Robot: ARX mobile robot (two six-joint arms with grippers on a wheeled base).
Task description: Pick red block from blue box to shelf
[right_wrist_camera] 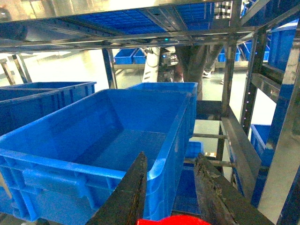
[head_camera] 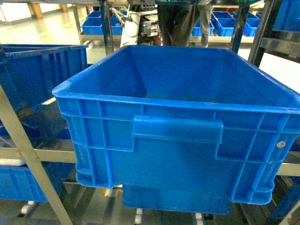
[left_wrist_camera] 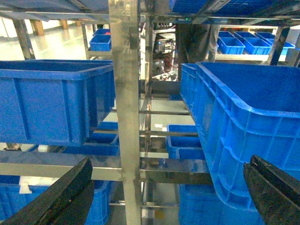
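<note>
Where steel shelf [left_wrist_camera: 126, 93] stands, ribbed blue crates [head_camera: 178, 122] fill tiers.

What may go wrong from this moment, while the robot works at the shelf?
The open left end effector faces a steel upright; advancing may strike it. The red block shows only at the frame edge near the right end effector, in front of the crate; it might fall.

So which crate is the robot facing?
Start at the steel rack filling the head view. The big ribbed blue crate sits dead centre on it, nearest the camera. Unlike the left neighbour crate, its handle ledge faces you.
</note>
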